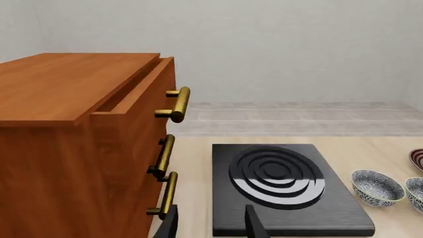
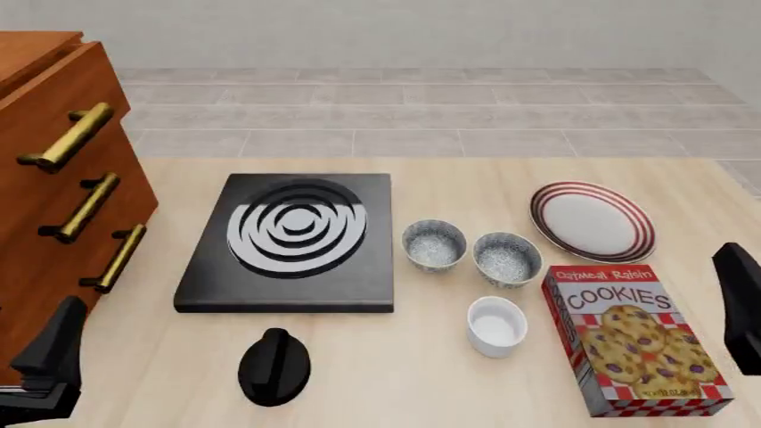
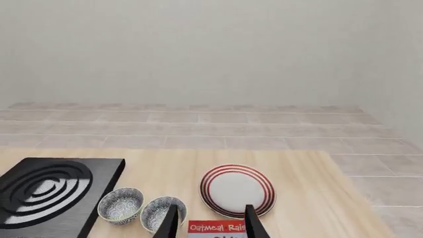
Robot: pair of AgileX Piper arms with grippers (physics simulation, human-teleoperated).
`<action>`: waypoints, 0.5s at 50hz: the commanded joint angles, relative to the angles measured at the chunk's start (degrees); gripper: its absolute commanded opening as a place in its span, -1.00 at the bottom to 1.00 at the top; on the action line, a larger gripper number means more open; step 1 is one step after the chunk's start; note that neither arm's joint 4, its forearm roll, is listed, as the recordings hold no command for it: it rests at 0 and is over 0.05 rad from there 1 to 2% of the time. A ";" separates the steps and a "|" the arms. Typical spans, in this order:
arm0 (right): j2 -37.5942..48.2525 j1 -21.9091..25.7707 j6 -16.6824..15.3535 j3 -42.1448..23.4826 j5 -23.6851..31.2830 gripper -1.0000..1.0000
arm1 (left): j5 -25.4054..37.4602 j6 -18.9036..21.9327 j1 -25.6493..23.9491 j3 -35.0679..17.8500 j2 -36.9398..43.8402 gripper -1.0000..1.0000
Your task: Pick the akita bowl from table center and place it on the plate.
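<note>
The akita bowl (image 2: 434, 243) (image 3: 121, 205) (image 1: 377, 187), speckled inside with a pale outer wall, stands upright near the table's middle, just right of the black stove plate. Its darker twin bowl (image 2: 508, 258) (image 3: 162, 213) sits right beside it. The red-striped white plate (image 2: 593, 220) (image 3: 237, 190) lies behind and to the right of both bowls. My left gripper (image 1: 210, 229) (image 2: 48, 357) is open and empty at the near left, far from the bowl. On the near right, my right gripper (image 3: 210, 229) (image 2: 743, 303) is open and empty too.
A black stove plate (image 2: 291, 241) with silver rings lies left of centre. A wooden drawer chest (image 2: 53, 187) with brass handles stands at the left edge. A white cup (image 2: 496, 326), a cookie box (image 2: 630, 341) and a black knob (image 2: 274, 366) sit near the front.
</note>
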 commanded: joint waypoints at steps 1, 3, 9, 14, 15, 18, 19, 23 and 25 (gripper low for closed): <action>8.66 2.29 -2.16 -4.94 -0.81 1.00 | 0.03 0.00 0.00 -0.01 -0.02 1.00; 9.64 2.53 -2.30 -5.42 -0.79 1.00 | 0.03 0.01 0.01 -0.01 -0.03 1.00; 13.08 4.19 -3.54 -7.33 -0.59 1.00 | 0.03 0.01 0.00 -0.01 -0.01 1.00; 16.89 6.45 -5.03 -10.22 0.58 1.00 | 0.03 0.00 0.01 -0.01 -0.01 1.00; 18.06 6.94 -5.02 -10.89 0.66 1.00 | 0.03 0.01 0.00 -0.01 -0.02 1.00; 21.82 8.29 -6.02 -12.94 0.75 1.00 | 0.03 0.02 0.01 -0.01 -0.02 1.00; 23.13 8.76 -6.29 -13.42 0.59 1.00 | 0.03 -0.01 0.01 -0.01 -0.01 1.00; 27.12 9.80 -6.10 -16.36 1.40 1.00 | 0.03 0.00 0.00 -0.01 -0.02 1.00; 28.94 10.66 -6.63 -17.79 2.01 1.00 | 0.03 0.02 0.00 -0.01 -0.02 1.00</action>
